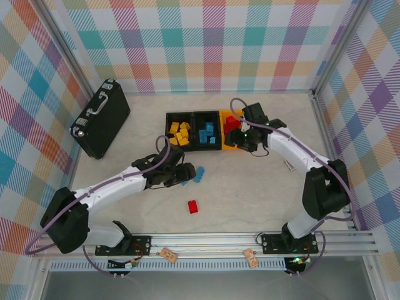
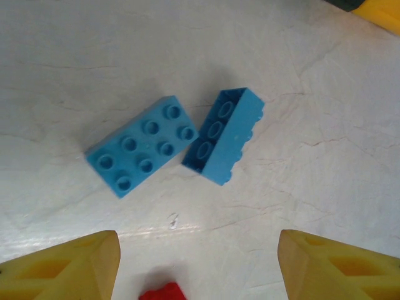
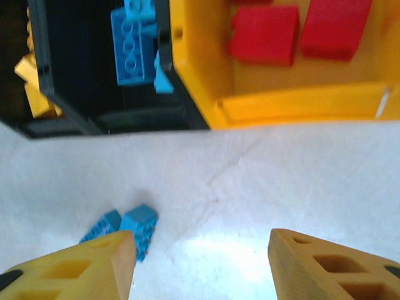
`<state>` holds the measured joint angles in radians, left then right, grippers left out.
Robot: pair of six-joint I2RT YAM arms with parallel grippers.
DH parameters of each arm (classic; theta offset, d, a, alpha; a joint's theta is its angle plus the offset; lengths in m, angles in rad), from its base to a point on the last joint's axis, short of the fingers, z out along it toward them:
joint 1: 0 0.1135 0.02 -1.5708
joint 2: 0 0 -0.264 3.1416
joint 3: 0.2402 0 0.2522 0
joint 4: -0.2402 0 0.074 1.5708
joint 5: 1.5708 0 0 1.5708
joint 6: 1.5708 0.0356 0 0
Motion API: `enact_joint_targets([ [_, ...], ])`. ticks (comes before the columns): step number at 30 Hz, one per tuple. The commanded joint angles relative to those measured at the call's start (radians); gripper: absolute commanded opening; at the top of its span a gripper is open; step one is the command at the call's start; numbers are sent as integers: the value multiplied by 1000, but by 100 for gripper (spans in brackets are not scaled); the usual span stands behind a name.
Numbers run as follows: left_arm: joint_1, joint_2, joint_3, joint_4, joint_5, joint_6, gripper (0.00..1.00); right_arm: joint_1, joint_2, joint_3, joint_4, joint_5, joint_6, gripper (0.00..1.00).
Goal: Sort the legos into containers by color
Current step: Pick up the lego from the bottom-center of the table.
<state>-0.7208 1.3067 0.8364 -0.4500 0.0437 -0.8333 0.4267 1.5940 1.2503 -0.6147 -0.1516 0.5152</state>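
Left gripper (image 2: 199, 253) hangs spread over two blue legos (image 2: 142, 147), arm stretched toward 2 o'clock; right gripper (image 3: 201, 256) spread too, empty.

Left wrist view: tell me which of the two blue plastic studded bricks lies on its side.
The right blue brick: its hollow underside shows, studs pointing sideways; the left blue brick sits flat, studs up.

Open tabletop (image 1: 250, 194) around blue bricks (image 1: 197, 173)
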Motion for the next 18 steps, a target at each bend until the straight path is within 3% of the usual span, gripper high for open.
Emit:
enact_joint_targets([
  [1,-7,-54,-41,-97,-24,23,68,36,-75,-51,2,-47,-18,60],
  [18,86,-216,-210,-166,42,-33,68,364,-135,-182,-4,-61,8,62],
])
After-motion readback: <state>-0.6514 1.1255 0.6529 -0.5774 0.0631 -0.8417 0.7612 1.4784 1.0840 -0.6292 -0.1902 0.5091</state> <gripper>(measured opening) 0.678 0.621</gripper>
